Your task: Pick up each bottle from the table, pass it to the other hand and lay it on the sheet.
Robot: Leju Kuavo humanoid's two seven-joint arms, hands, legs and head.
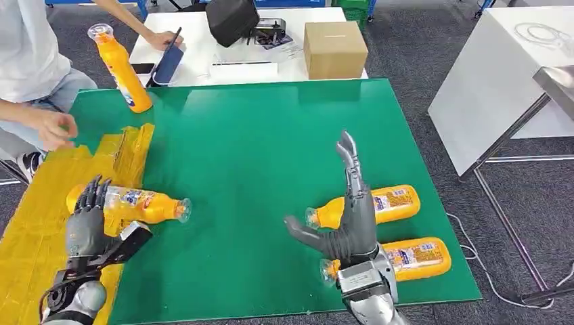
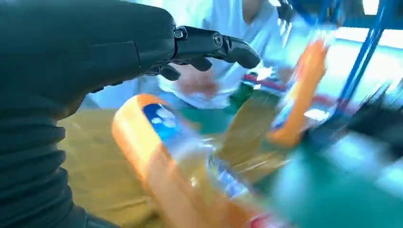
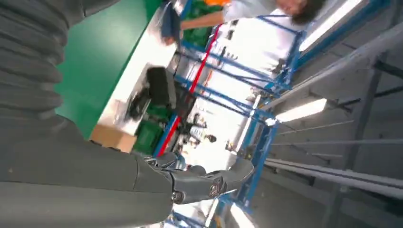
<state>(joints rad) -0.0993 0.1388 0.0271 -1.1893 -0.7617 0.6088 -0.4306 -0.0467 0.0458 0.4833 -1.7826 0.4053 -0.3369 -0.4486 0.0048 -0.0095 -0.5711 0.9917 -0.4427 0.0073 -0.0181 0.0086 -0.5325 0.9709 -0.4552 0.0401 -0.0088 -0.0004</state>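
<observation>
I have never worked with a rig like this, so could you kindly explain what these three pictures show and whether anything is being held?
This is a humanoid robot with two silver arms ending in many-fingered hands. The wide picture looks down from its head; the other two come from cameras at its wrists, so they are turned and blurred.

On the green table lies a yellow sheet at the left. One orange bottle lies at the sheet's edge, just ahead of the left hand, whose fingers are spread and hold nothing. Two more bottles lie at the right, behind the raised, open right hand. A fourth bottle stands upright at the far left, near a seated person.
</observation>
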